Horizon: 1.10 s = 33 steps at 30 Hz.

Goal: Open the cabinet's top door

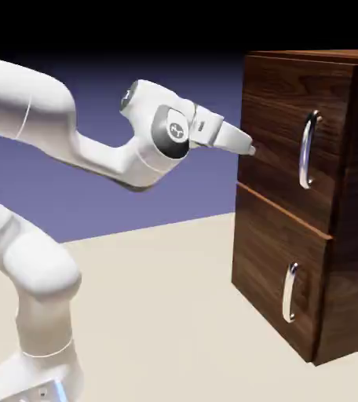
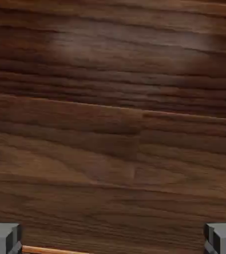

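My jaws point(image 1: 250, 149) are spread wide, nothing between them, level and pointing at the cabinet point(image 1: 347, 259) on the desk point(image 1: 166, 314). Their tips hang just beside the top door's point(image 1: 280, 126) near edge, well apart from its long handle point(image 1: 308, 149). My hand view is filled with dark wood grain.

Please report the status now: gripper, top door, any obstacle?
Gripper open, empty, near top door. Door shut, handle untouched. No obstacle seen.

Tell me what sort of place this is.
A rendered simulation, not a real room: a plain blue-violet backdrop, a bare beige table, and only a walnut cabinet and white arm.
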Each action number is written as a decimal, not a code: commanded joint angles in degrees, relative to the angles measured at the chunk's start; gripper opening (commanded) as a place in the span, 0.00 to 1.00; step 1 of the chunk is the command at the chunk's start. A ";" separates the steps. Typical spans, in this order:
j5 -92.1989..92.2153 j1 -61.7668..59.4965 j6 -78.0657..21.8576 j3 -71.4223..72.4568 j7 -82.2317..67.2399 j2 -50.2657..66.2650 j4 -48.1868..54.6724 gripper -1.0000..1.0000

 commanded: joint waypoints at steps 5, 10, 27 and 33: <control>-12.46 3.73 -0.31 -4.43 9.31 -1.70 2.05 0.50; -24.93 7.46 -0.62 -8.86 18.61 -3.41 4.10 0.50; -67.29 20.13 -1.66 -23.93 50.24 -9.20 11.08 0.50; -82.25 24.60 -2.03 -29.25 61.41 -11.24 13.54 0.50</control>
